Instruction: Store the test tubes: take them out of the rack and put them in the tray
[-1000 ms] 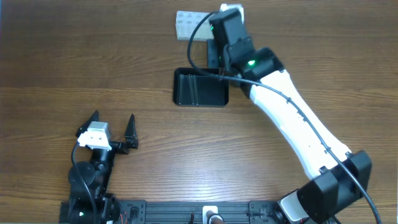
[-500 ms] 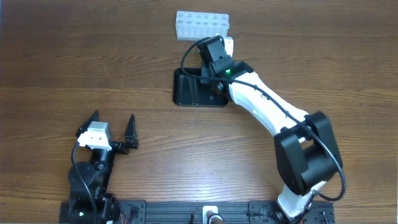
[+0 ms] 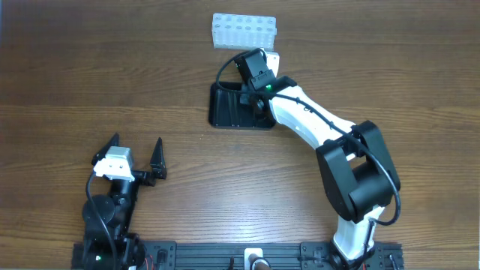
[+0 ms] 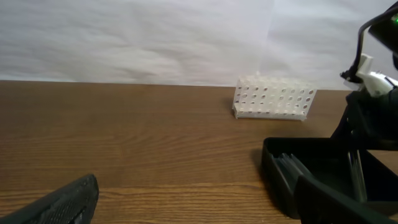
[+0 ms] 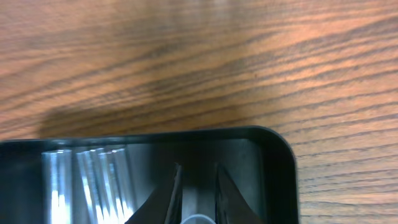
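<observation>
The right arm is stretched out from its base on the near right to the black tray (image 3: 212, 109), which sits on the wooden table (image 3: 90, 75) a little beyond the middle. The right gripper (image 5: 198, 171) hangs low over the right-hand part of the tray, close to its rounded corner. Its two fingers are drawn in to a narrow gap, and between them I can see the round rim of a clear test tube (image 5: 198, 218), so it looks to be pinching that tube, pointing down at the tray floor. A few more clear test tubes (image 5: 93, 180) lie flat side by side on the tray floor, left of the gripper and apart from it.

The white test tube rack (image 3: 244, 31) stands upright just beyond the tray, at the far side of the table, with a strip of bare wood between them. From where I look I can't tell whether any tubes stand in its holes.

The left gripper (image 3: 136, 146) rests well apart from all this, on the near left just ahead of its own base, its fingers spread wide with nothing between them.
</observation>
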You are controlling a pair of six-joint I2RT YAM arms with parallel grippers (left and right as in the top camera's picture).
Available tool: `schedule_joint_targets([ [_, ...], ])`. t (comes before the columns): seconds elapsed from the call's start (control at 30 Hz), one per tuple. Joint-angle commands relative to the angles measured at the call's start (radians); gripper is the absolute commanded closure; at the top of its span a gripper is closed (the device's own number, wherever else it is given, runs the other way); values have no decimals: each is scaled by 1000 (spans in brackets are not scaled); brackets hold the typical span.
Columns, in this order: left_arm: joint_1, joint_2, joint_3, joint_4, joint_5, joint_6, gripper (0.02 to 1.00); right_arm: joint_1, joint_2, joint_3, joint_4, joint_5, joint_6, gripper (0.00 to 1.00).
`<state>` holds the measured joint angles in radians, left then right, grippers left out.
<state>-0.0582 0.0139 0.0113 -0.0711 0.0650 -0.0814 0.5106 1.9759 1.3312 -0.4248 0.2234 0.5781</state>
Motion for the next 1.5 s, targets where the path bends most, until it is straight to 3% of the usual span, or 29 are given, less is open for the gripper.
schedule_joint_targets([
  [0.03, 6, -7, -5, -1, 13, 15, 18, 7, 16, -3, 11, -7, 13, 871],
  [0.3, 6, -7, -5, -1, 13, 15, 20, 7, -53, 8, 23, -16, -37, 621],
  [0.5, 6, -7, -5, -1, 13, 15, 18, -28, -258, 8, -16, -13, -123, 577],
  [0.6, 6, -7, -5, -1, 13, 15, 18, -86, -412, 7, -48, -13, -195, 496],
  [0.73, 6, -7, -5, -1, 13, 15, 18, -201, -618, -16, -37, -14, -341, 218],
  [0.9, 6, -7, -5, -1, 13, 15, 18, -385, -898, -125, 1, -17, -447, 110],
  [0.97, 6, -7, -5, -1, 13, 15, 18, -439, -1029, -217, 30, -15, -529, 12],
  [1.2, 6, -7, -5, -1, 13, 15, 18, -472, -1411, -599, 170, -10, -679, 9],
  [1.5, 6, -7, -5, -1, 13, 15, 18, -472, -1746, -1004, 256, 6, -643, 9],
])
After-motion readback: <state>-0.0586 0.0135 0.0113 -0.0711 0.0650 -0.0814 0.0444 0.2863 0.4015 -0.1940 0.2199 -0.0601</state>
